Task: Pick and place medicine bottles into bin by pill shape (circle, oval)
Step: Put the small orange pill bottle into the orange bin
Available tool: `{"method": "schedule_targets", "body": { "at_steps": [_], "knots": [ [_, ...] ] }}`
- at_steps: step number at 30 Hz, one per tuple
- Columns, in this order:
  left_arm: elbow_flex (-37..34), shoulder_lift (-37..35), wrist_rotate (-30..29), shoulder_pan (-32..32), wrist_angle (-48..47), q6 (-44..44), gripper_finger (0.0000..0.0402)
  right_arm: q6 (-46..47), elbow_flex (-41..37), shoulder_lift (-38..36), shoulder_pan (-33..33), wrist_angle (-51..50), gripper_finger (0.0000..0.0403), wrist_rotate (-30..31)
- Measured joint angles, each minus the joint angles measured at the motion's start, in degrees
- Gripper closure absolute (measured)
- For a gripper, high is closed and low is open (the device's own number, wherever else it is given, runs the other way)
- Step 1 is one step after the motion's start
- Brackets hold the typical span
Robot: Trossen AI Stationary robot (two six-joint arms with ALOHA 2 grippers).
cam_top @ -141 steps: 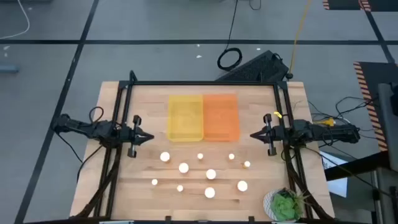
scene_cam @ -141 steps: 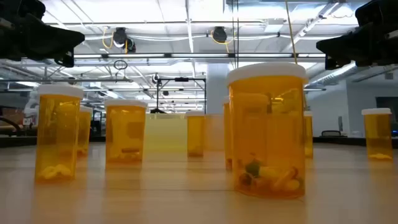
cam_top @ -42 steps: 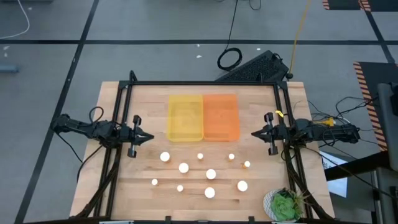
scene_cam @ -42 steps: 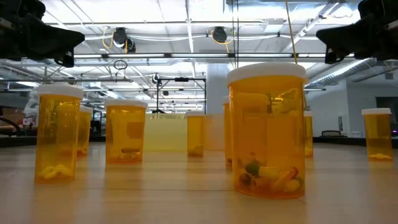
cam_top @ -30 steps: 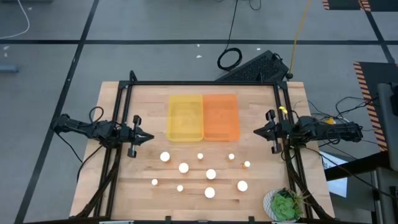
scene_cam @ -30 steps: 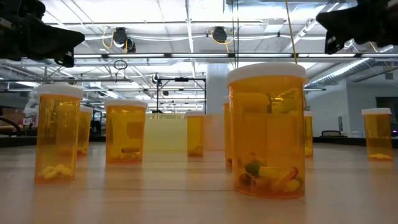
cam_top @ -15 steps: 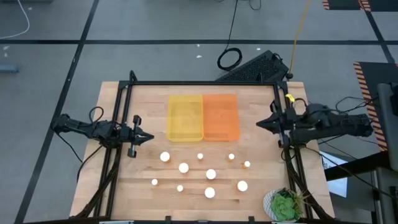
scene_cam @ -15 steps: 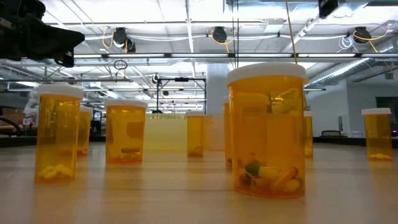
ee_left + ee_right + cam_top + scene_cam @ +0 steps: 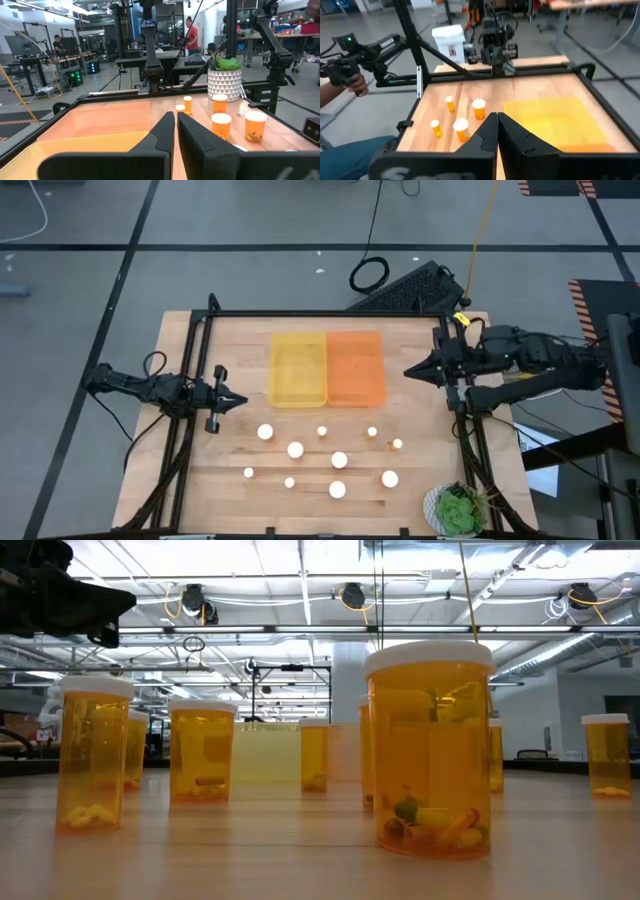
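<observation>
Knocking over a neighbour is judged the main risk, since the bottles (image 9: pixel 338 461) stand close together on the near half of the table (image 9: pixel 190 480), upright with white caps up, none yet in a bin. A descent between two close caps with spread fingers could clip one and send it rolling toward the near edge, where the potted plant (image 9: pixel 458 509) also takes up the right corner. A second risk is misreading pill shape: in the low view the pills in the nearest bottle (image 9: pixel 430 748) look mixed and partly hidden, so a wrong bin could be chosen.

The right gripper (image 9: pixel 410 372) is held raised at the right edge, beside the orange bin (image 9: pixel 355 367), its jaws closed on nothing. The left gripper (image 9: pixel 240 400) waits at the left edge, near the yellow bin (image 9: pixel 297 368), jaws slightly open and empty. The frame posts (image 9: pixel 446 330) along both sides are to be cleared by any sideways swing.

Open room is seen between the bins and the bottle rows, and at the left of the table. The outer bottles, such as the one nearest the right rail (image 9: pixel 397 444), are judged easiest to reach.
</observation>
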Motion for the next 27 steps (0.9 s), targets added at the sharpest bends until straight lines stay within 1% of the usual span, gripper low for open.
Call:
{"method": "schedule_targets", "body": {
  "at_steps": [6, 14, 18, 22, 27],
  "knots": [
    [0.0, 0.0, 0.0, 0.0, 0.0, 0.0, 0.0376, 2.7, 7.7, 5.6, 0.0, -8.2, 0.0403, 0.0],
    [0.0, 0.0, 0.0, 0.0, 0.0, -1.1, 0.0376, 2.9, 8.4, 7.6, 0.0, -9.6, 0.0403, 0.0],
    [0.1, 0.1, 0.0, 0.0, 3.1, -1.4, 0.0376, 3.4, 8.4, 7.7, 0.0, -9.6, 0.0403, 0.0],
    [3.4, 0.5, 0.0, 0.0, 2.9, -3.3, 0.0376, 4.1, 8.4, 7.7, 0.0, -9.5, 0.0403, 0.0],
    [11.9, 3.7, 0.0, 0.0, -2.2, -6.3, 0.0376, 4.4, 8.4, 7.7, 0.0, -9.6, 0.0403, 0.0]
  ]
}}
